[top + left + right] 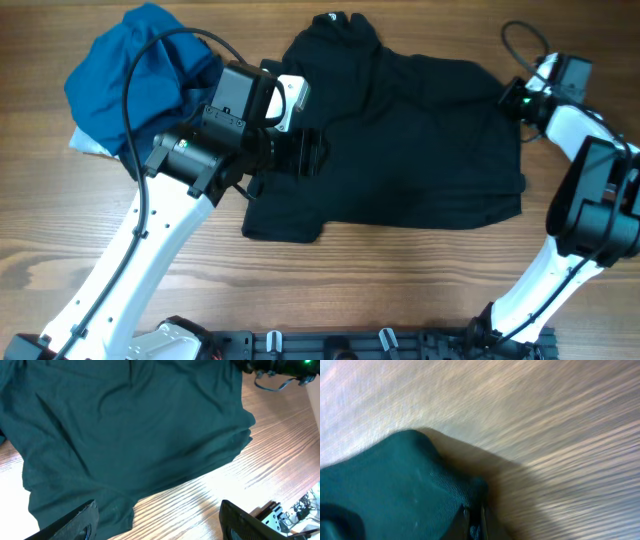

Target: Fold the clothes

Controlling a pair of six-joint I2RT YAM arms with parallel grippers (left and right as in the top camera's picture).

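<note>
Nearest to me is the bare wood of the worktop (400,290), pale brown with long straight grain. On it lies the black shirt (420,140), near the middle and a little to my right. It is soft and matte, with shallow wrinkles. Its near edge is uneven, and one corner comes closer to me on the left.

My left pincer (157,510) hangs over the left part of the shirt. Its two dark fingers stand wide apart and hold nothing. Only its wrist view shows the cloth and the wood passing free between them, and there the fabric looks dark green.

My right pincer (474,520) is at the shirt's right edge. From above I cannot see its fingers. Its own view, which is blurred, shows them closed tight on a small fold of the fine knit cloth.

The shirt's longer stretch runs from left to right, and the collar (335,22) points away from me.

At the far left a blue bundle (140,70) of cloth lies crumpled.
</note>
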